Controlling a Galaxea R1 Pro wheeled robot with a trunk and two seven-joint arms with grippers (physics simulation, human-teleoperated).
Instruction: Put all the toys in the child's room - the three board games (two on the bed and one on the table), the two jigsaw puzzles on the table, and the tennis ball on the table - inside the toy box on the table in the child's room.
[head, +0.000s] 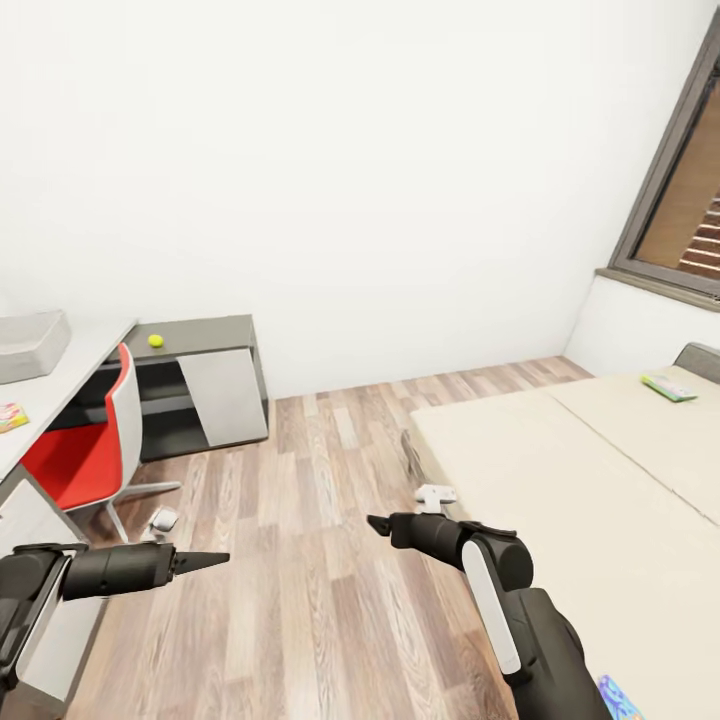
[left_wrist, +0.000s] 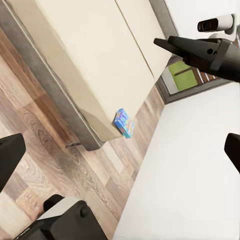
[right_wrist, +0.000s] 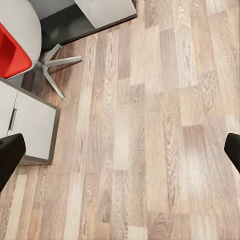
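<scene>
A yellow-green tennis ball (head: 156, 340) lies on the low grey desk section by the far wall. The grey toy box (head: 30, 345) stands on the white table (head: 60, 385) at the left, with a colourful flat box (head: 10, 417) near it. On the bed (head: 560, 480) a green board game (head: 668, 386) rests at the far right, and a blue board game (head: 620, 697) (left_wrist: 123, 122) lies at the near edge. My left gripper (head: 215, 558) (left_wrist: 120, 155) and right gripper (head: 375, 522) (right_wrist: 120, 150) hover open over the wooden floor, holding nothing.
A red and white swivel chair (head: 85, 450) (right_wrist: 15, 45) stands at the table, and a grey cabinet (head: 215, 390) sits against the wall. A small white camera sits on my right arm. A window (head: 680, 210) is at the right.
</scene>
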